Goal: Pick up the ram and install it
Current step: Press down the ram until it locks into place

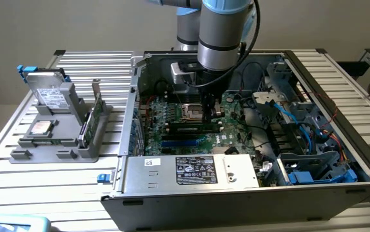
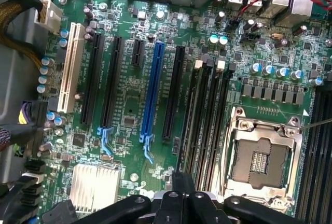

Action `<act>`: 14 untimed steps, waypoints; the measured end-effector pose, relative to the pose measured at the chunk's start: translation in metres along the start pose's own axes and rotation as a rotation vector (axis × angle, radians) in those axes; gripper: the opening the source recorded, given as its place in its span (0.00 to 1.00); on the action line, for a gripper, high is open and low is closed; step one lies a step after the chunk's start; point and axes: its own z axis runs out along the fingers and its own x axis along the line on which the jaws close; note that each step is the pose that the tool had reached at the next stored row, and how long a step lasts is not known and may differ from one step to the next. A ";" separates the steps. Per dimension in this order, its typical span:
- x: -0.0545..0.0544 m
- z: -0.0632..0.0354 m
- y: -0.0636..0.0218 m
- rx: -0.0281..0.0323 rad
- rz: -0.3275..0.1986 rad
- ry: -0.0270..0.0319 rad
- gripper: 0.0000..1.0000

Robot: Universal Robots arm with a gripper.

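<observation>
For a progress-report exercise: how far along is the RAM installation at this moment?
Looks done: a long stick, seemingly the ram, already lies along the memory slots inside the case, so pickup appears finished. In hand: the shut gripper is low over that stick, beside the empty processor socket; contact is unclear. Left: whether it is fully seated cannot be judged.

case (image 1: pixel 236 203): dull grey sheet metal | motherboard (image 2: pixel 129 99): glossy green board, black and blue plastic slots | beside case, holder (image 1: pixel 59 140): matt grey plastic | table (image 1: pixel 17 193): ribbed metal
</observation>
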 end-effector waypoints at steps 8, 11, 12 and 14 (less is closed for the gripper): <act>0.001 0.0031 -0.0041 -0.0135 0.000 -0.0019 0.11; 0.001 0.0074 -0.0041 -0.0137 0.000 -0.0019 0.11; 0.001 0.0091 -0.0041 -0.0138 0.000 -0.0017 0.11; 0.002 0.0118 -0.0041 -0.0142 0.000 -0.0014 0.11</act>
